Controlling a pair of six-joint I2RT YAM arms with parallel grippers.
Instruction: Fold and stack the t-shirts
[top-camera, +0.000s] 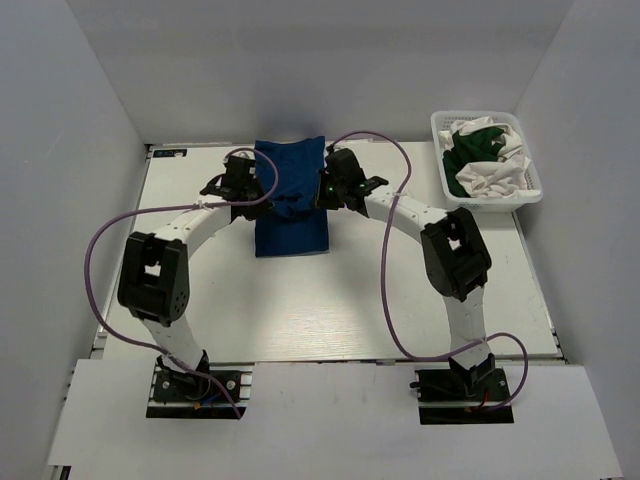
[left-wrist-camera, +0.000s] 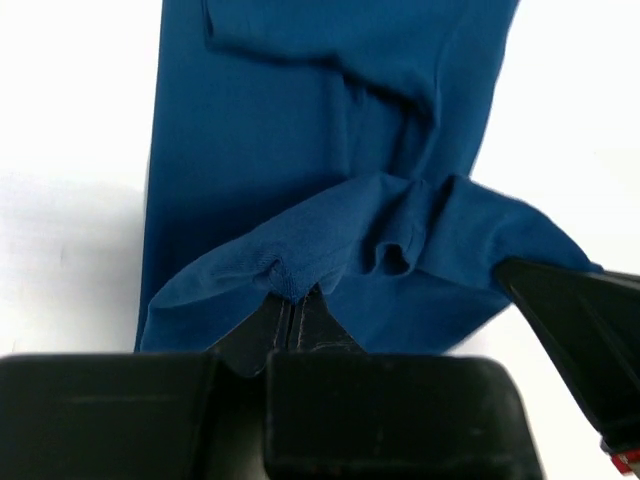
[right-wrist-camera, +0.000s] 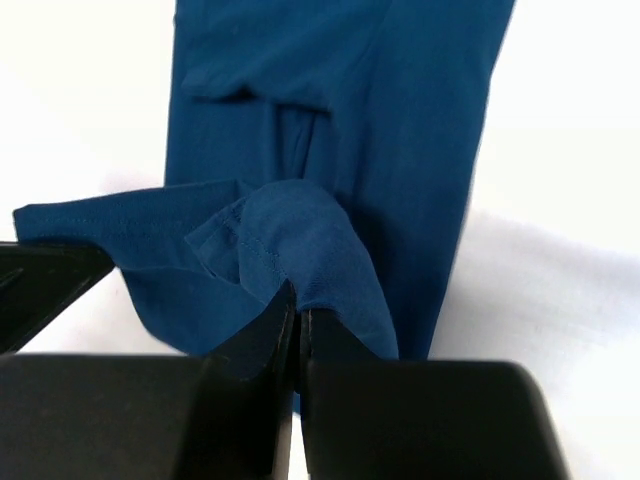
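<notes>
Left gripper (left-wrist-camera: 293, 305) and right gripper (right-wrist-camera: 300, 300) each pinch a raised fold of the blue tee (top-camera: 291, 228) lying on the counter (top-camera: 330, 310).

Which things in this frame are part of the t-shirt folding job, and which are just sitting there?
Part of the job:
blue t-shirt, partly folded on the table
dark green t-shirt, in the basket
white t-shirts, in the basket

Just sitting there:
white mesh basket
purple cables

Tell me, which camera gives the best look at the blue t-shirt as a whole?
The top external view: the blue t-shirt shows nearly whole there, a long folded strip. Both wrist views show only close-up fabric and a pinched fold.
</notes>
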